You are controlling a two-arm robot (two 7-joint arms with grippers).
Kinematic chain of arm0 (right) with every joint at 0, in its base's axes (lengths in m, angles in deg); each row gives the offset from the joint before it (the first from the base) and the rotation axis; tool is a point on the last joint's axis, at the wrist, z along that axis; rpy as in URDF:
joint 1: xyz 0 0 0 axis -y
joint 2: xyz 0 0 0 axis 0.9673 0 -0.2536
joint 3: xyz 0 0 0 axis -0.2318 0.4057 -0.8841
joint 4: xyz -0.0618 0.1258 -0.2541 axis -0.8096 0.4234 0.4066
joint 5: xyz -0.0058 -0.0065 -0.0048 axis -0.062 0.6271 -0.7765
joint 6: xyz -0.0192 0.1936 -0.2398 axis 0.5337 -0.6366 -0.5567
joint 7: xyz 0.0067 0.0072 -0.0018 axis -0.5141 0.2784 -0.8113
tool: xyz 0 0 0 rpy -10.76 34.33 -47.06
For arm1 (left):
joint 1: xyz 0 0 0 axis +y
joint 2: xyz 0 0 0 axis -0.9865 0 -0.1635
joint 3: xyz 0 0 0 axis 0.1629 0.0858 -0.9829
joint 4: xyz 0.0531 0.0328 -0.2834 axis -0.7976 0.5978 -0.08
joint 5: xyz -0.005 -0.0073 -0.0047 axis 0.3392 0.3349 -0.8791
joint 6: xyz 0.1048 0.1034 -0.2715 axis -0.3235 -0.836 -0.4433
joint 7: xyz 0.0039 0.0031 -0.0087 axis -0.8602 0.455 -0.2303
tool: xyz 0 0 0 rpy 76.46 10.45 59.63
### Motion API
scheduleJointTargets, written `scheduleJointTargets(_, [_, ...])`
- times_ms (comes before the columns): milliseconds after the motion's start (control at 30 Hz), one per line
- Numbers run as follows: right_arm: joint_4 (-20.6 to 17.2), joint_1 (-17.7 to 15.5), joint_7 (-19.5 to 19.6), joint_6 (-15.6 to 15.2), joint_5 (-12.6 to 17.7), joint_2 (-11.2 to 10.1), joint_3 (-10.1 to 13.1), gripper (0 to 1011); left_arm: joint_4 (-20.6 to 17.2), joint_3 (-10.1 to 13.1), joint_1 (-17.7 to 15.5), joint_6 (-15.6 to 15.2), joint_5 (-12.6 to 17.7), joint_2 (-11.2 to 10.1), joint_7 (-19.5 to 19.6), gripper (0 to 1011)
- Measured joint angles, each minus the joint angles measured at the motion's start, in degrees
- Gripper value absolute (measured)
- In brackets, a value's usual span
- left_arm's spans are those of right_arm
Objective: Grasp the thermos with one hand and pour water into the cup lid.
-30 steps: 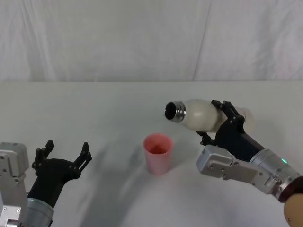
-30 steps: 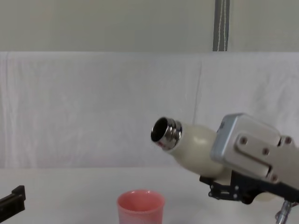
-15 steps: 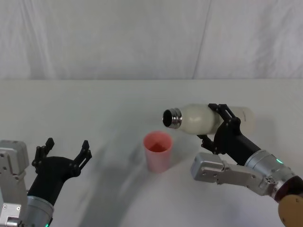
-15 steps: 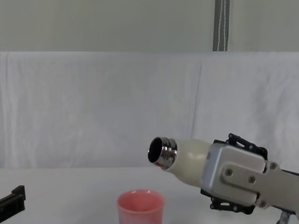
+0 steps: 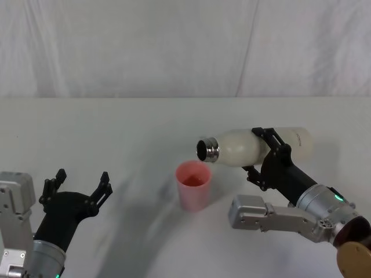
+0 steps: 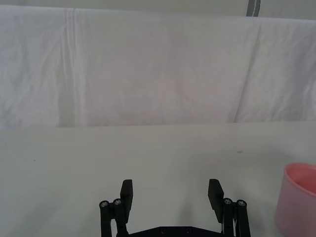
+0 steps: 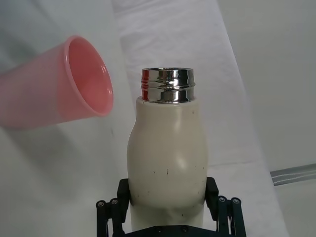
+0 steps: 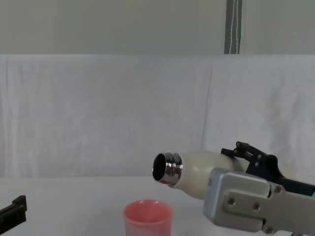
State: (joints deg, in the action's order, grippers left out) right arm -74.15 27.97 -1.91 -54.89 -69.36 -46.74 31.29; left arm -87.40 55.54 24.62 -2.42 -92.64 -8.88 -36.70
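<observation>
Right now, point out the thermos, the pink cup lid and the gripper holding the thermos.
thermos (image 5: 237, 147), head view, on its cream body just behind the steel neck.
cup lid (image 5: 193, 198), head view, on its outer side wall.
right gripper (image 7: 168, 207), right wrist view, midway between its fingertips, shut on the thermos.

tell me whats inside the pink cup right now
The cup lid stands upright on the table, its visible inner wall plain pink. No water is discernible. Its bottom is shadowed, so contents there are unclear. The thermos, tipped by the right gripper, hangs above it.
</observation>
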Motion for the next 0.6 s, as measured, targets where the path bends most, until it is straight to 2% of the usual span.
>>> scheduleJointTargets(233, [-0.13,0.15,0.09,-0.77,-1.12,-0.12,-0.45,947,0.0,0.0,0.0,0.0,0.0,0.0,0.0,1001])
scheduleJointTargets(600, [-0.68,0.3,1.01,-2.87,-4.53,-0.44,-1.26,947,0.0,0.0,0.0,0.0,0.0,0.0,0.0,1001])
